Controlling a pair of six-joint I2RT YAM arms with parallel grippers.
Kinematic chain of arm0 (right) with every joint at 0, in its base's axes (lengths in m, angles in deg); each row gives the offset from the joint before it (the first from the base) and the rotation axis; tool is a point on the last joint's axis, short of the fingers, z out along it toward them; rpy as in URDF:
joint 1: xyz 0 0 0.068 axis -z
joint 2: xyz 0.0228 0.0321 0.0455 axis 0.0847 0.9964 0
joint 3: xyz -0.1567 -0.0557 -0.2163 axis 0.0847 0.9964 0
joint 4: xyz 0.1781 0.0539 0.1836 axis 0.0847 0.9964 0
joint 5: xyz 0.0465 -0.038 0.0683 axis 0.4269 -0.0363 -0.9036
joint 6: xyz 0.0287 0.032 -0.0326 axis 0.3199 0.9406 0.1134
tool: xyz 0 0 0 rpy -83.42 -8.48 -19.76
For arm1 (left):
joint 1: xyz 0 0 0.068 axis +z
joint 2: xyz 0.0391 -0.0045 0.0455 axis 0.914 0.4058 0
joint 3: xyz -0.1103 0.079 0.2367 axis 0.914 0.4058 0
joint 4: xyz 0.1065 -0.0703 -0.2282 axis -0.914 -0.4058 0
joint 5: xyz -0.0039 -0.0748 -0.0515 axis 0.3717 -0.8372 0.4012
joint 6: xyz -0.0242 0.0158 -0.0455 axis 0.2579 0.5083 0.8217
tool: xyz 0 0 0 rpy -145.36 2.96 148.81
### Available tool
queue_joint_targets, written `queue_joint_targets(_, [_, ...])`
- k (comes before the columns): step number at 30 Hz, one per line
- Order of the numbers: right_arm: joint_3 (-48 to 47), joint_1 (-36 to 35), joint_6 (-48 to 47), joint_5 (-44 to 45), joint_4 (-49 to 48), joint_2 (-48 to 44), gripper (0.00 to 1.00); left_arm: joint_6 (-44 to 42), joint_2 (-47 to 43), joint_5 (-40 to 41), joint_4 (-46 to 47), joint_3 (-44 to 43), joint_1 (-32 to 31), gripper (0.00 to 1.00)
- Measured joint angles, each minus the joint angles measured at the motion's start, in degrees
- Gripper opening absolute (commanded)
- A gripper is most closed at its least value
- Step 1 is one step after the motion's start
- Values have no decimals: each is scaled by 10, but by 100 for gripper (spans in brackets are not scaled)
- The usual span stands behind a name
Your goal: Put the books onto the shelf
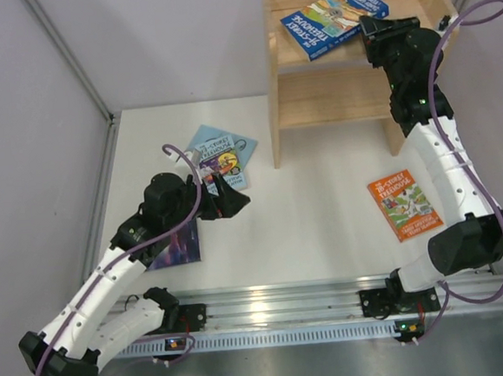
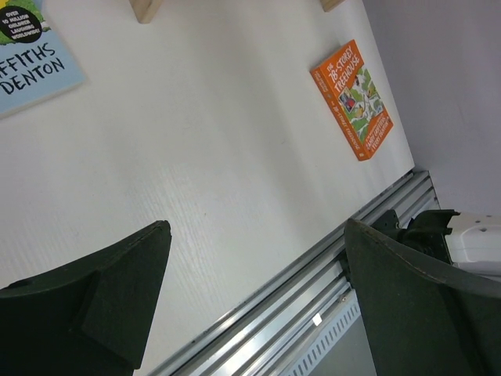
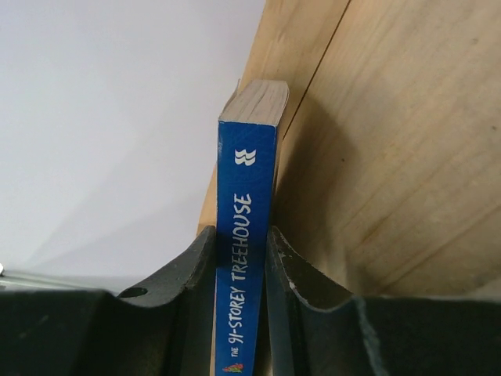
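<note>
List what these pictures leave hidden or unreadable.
Top view: purple book lies mostly under the left arm; its cover is unreadable.
Left wrist view: light blue book is cut off by the frame edge; its title shows only in part.
Right wrist view: blue book shows only its spine; its cover is out of sight.

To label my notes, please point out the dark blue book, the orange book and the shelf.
dark blue book (image 1: 332, 20), top view, middle of its cover.
orange book (image 1: 403, 204), top view, middle of its cover.
shelf (image 1: 331, 95), top view, bare lower board.
</note>
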Motion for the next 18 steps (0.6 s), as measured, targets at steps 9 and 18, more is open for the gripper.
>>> queue_joint_targets(9, [54, -38, 69, 96, -30, -15, 0, 0, 23, 0, 21, 4, 0, 97])
queue_joint_targets(18, [60, -83, 114, 191, -28, -18, 0, 0, 23, 0, 25, 5, 0, 97])
